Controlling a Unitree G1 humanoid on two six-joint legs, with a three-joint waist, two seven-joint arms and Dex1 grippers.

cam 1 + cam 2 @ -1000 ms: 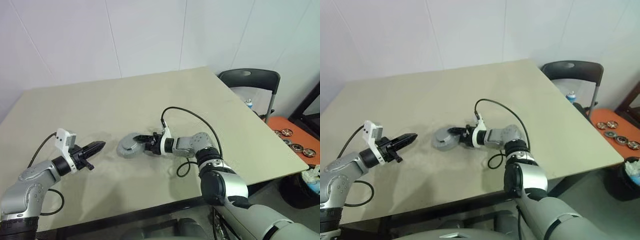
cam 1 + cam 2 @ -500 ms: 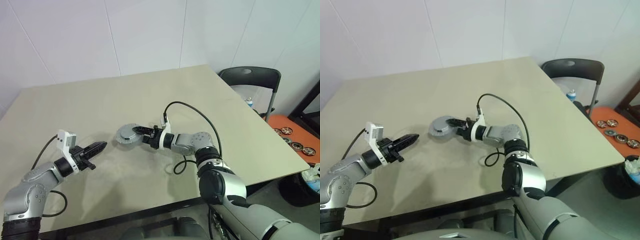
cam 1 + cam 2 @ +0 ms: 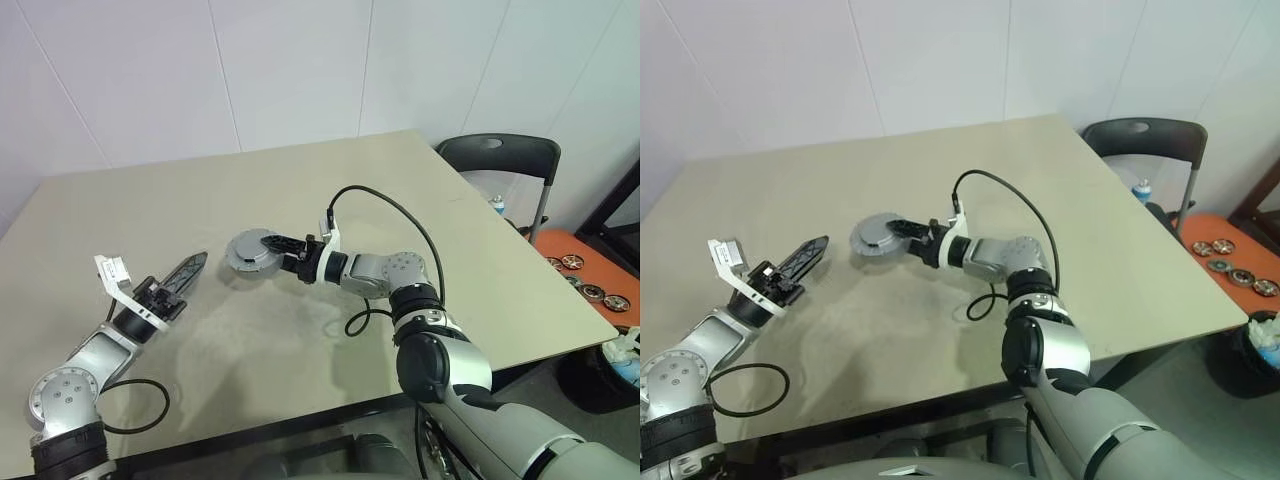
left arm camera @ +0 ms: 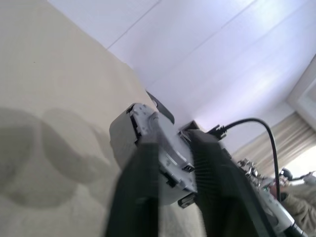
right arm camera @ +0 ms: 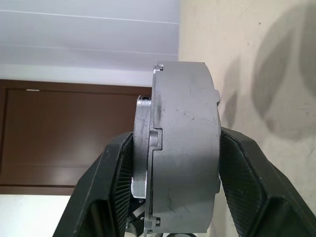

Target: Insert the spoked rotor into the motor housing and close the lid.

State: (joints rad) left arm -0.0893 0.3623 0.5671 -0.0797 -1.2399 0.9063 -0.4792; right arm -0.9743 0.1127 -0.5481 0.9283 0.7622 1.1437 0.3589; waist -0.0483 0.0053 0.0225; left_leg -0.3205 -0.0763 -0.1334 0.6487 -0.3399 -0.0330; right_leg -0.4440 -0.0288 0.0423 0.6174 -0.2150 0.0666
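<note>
The lid [image 3: 250, 250], a silver-grey round cap with a raised centre, hangs just above the beige table [image 3: 300, 190], casting a shadow beneath it. My right gripper [image 3: 275, 250] is shut on it, one finger on each flat side. In the right wrist view the lid [image 5: 185, 148] stands edge-on between the black pads [image 5: 106, 197], with a thinner pale plate against one face. The spoked rotor and the motor housing's copper windings are hidden. My left gripper [image 3: 195, 262] hovers to the lid's left, apart from it, pointing toward it. Its fingers [image 4: 140, 187] stand slightly open with nothing between them.
A black cable [image 3: 400, 215] loops over the right forearm. A dark folding chair [image 3: 500, 160] stands beyond the table's right corner. Past it, an orange tray [image 3: 590, 270] holds several round parts. The table's near edge [image 3: 300, 415] runs close below both arms.
The right gripper lifted the lid off the table and carried it farther away and slightly left. The left wrist rolled, rose a little, and its fingers parted.
</note>
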